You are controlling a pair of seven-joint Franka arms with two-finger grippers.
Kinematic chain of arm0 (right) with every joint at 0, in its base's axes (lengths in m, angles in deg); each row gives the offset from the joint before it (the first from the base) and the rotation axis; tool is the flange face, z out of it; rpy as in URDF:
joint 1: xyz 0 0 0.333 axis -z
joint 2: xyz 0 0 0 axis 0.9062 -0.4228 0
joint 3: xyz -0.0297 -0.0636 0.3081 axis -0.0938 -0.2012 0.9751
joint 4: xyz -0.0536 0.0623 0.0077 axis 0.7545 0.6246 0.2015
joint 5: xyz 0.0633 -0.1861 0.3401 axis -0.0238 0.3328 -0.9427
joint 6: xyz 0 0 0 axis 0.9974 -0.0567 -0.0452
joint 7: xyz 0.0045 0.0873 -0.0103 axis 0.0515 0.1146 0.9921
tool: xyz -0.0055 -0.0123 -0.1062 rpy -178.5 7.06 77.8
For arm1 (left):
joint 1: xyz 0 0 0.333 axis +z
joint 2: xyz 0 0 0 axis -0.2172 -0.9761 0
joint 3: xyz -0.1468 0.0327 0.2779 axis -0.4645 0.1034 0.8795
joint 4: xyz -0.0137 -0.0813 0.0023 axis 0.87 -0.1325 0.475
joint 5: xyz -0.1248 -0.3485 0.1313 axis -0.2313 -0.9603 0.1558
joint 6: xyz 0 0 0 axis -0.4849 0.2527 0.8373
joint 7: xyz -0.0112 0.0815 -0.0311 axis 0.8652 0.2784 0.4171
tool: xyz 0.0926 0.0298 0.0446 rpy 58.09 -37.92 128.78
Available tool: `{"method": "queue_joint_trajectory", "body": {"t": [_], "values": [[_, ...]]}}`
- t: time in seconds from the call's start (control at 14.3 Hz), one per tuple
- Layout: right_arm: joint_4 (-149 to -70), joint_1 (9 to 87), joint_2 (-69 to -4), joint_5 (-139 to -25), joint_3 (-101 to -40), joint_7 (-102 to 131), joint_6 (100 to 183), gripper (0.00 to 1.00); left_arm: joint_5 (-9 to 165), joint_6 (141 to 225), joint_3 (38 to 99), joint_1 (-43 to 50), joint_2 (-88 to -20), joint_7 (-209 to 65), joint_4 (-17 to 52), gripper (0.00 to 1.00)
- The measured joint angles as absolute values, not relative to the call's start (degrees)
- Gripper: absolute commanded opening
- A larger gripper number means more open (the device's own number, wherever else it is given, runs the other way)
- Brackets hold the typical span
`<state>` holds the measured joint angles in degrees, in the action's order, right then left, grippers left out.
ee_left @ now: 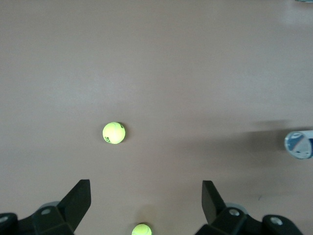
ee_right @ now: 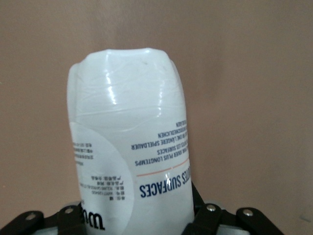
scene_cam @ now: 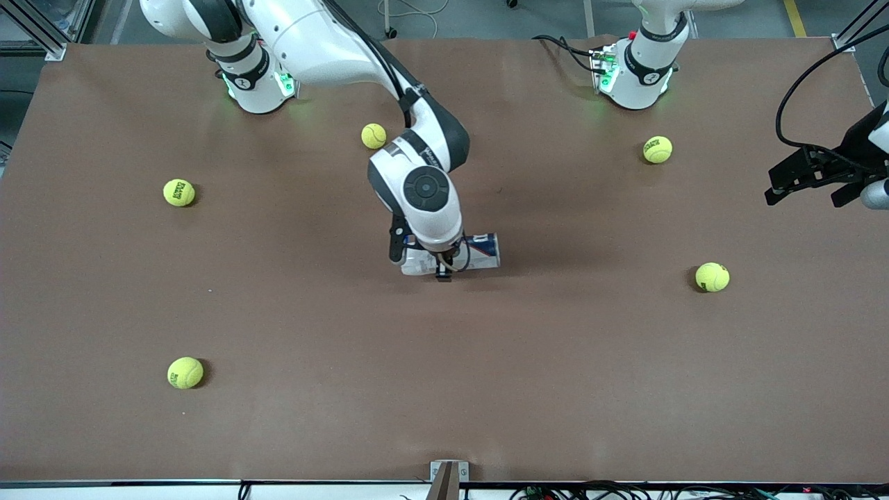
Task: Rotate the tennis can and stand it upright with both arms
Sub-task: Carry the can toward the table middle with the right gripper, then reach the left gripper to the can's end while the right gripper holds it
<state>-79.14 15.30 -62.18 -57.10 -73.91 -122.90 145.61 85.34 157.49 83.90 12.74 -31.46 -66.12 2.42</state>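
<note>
The tennis can (scene_cam: 483, 251) is held on its side above the middle of the table, a clear tube with a white, navy and red label. My right gripper (scene_cam: 443, 269) reaches down from above and is shut on the can around its middle. In the right wrist view the can (ee_right: 129, 142) fills the space between the black fingers (ee_right: 208, 220), label text showing. My left gripper (scene_cam: 806, 194) hangs open and empty above the left arm's end of the table, well apart from the can. In the left wrist view (ee_left: 145, 196) the can's end (ee_left: 299, 145) shows at the edge.
Several yellow tennis balls lie scattered on the brown table (scene_cam: 347, 417): one near the right arm's forearm (scene_cam: 374, 136), two toward the right arm's end (scene_cam: 179, 192) (scene_cam: 185, 372), two toward the left arm's end (scene_cam: 657, 149) (scene_cam: 712, 277). Two balls show under the left gripper (ee_left: 113, 132) (ee_left: 142, 229).
</note>
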Motion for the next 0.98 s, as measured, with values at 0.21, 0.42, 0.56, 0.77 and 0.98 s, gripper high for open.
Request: {"method": "queue_joint_trajectory", "body": {"t": [0.21, 0.42, 0.56, 0.77, 0.98], "values": [[-74.5, 13.9, -66.7, -57.0, -74.2, -124.4, 145.7, 0.69, 85.3, 154.9, 83.9, 12.8, -31.4, -66.1, 2.4, 1.00], [-72.5, 12.4, -68.5, -56.8, -74.5, -125.3, 145.8, 0.69, 85.3, 154.3, 84.0, 12.9, -31.3, -66.1, 2.4, 1.00], [-72.2, 11.6, -69.1, -56.0, -74.6, -126.0, 146.8, 0.69, 85.2, 154.1, 84.1, 13.6, -31.3, -66.1, 2.4, 1.00], [-72.2, 10.6, -70.9, -54.1, -74.8, -127.7, 149.2, 0.72, 83.5, 154.1, 84.2, 15.4, -31.7, -66.1, 2.6, 1.00], [-72.0, 9.9, -72.5, -53.0, -75.0, -128.8, 150.7, 0.81, 83.4, 154.2, 84.2, 15.6, -32.7, -66.2, 2.6, 1.00]]}}
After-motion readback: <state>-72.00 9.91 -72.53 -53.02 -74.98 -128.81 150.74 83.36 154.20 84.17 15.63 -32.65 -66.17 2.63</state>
